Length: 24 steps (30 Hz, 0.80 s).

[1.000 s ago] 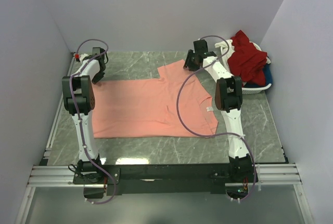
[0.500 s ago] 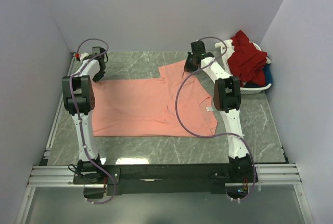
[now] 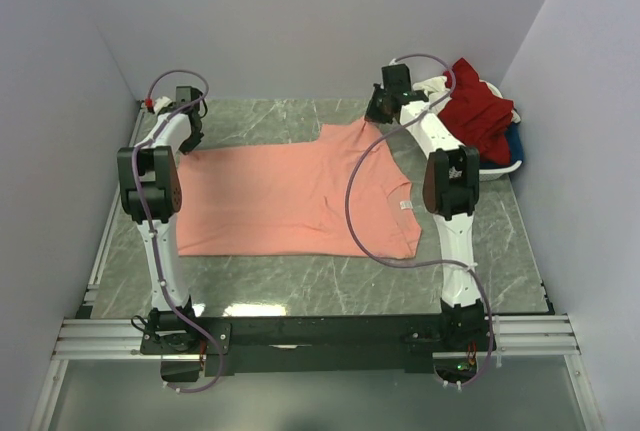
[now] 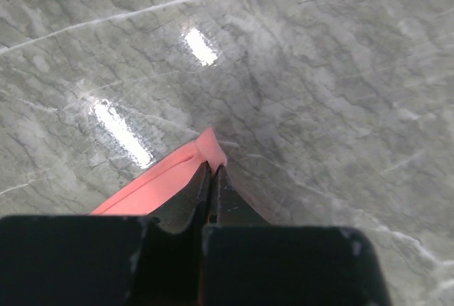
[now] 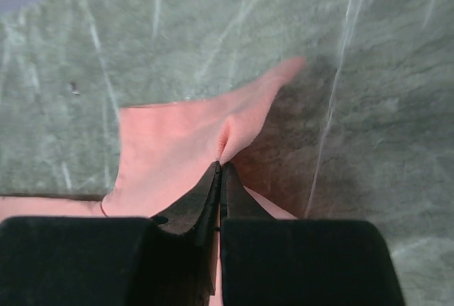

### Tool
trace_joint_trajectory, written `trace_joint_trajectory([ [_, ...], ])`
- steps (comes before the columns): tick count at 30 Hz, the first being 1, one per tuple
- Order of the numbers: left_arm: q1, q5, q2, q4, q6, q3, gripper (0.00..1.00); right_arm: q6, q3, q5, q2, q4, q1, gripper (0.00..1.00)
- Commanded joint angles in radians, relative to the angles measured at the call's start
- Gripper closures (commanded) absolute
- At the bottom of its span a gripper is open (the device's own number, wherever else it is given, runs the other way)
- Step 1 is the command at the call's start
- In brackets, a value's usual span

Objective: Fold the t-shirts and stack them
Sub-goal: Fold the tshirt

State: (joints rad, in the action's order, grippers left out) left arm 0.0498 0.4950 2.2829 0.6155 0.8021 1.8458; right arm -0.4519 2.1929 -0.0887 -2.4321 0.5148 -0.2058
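Both jaws pinched tight on the pink shirt [image 3: 290, 201] — left at a hem corner, right at a sleeve — likely to pull it flat.

Top view. Bare table [image 3: 260, 116] lies open at 12 o'clock, between the left gripper [image 3: 189, 139] and the right gripper [image 3: 377, 114], each clamped on the far edge of the salmon-pink t-shirt [image 3: 290, 201]. A second open strip runs at 6 o'clock, between the hem and the frame rail [image 3: 320, 331]. At 9 and 3 o'clock the left arm [image 3: 150, 186] and right arm [image 3: 447, 186] stand over the cloth's sides; a purple cable [image 3: 348, 206] loops above it. At 2 o'clock a white basket [image 3: 492, 175] heaped with a dark red t-shirt [image 3: 480, 111] blocks the corner. Walls [image 3: 300, 21] close 9, 12 and 3 o'clock.
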Motion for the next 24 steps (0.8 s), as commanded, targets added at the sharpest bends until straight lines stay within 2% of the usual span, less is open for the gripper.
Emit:
trace_joint_trajectory([
  [1, 0.002, -0.007, -0.088, -0.026, -0.024, 0.001, 0.99, 0.028, -0.024, 0.040, 0.120, -0.061, 0.019, 1.00],
  [5, 0.001, -0.019, -0.108, -0.033, -0.029, -0.010, 0.98, 0.033, -0.079, 0.044, 0.180, -0.068, 0.020, 1.00],
  [9, 0.001, -0.024, -0.151, -0.033, -0.020, -0.042, 0.99, 0.030, -0.212, 0.043, 0.252, -0.099, 0.020, 1.00],
  [24, 0.001, -0.052, -0.388, -0.068, 0.062, -0.400, 0.99, -0.014, -0.792, 0.058, 0.636, -0.232, 0.017, 1.00],
])
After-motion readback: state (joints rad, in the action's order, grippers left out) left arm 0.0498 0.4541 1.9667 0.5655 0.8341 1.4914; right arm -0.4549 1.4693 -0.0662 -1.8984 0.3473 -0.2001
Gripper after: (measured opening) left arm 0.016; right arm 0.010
